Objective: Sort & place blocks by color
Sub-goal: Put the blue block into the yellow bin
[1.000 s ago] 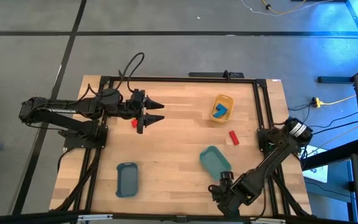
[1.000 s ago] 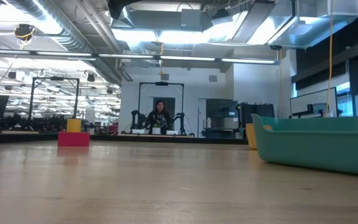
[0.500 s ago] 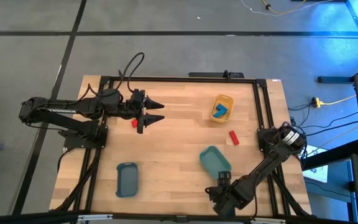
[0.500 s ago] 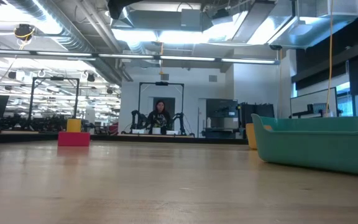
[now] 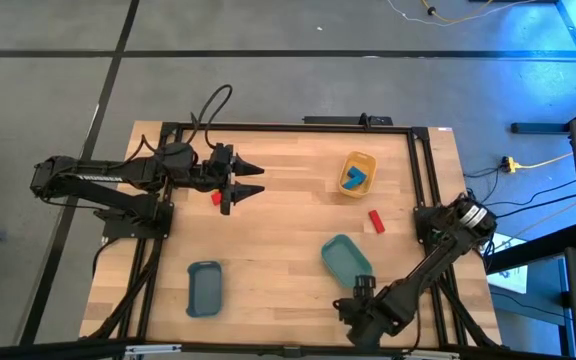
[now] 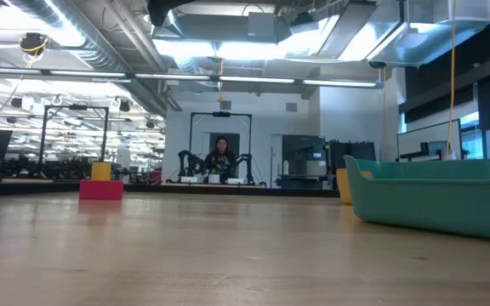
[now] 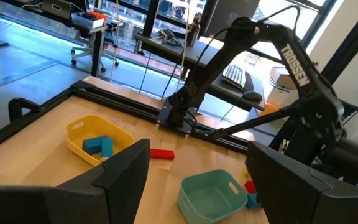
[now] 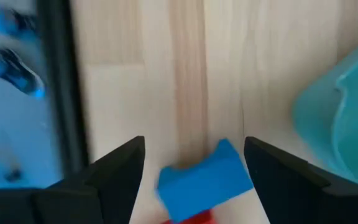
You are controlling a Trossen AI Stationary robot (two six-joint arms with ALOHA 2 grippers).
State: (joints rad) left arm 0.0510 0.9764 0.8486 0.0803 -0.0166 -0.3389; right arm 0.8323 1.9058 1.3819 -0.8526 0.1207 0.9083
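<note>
My right gripper (image 8: 194,186) is open by the table's near edge, beside the teal tray (image 5: 346,258). Its fingers stand on either side of a blue block (image 8: 205,177), and a red block (image 8: 191,218) lies just behind that. In the high view the right arm (image 5: 378,305) covers both blocks. My left gripper (image 5: 251,178) hovers open near the far left, above a red block (image 5: 215,198). Another red block (image 5: 376,220) lies flat on the wood. Blue blocks (image 5: 356,178) rest in the yellow tray (image 5: 359,159).
A slate-blue tray (image 5: 204,287) sits near the near-left corner. Black rails (image 5: 423,200) frame the table's sides. Bare wood lies between the trays in the middle. In the low view a person (image 6: 221,157) sits far off in the room behind.
My right arm has shifted slightly by the near edge beside the teal tray. The left arm, the trays and the blocks in view have kept their places.
</note>
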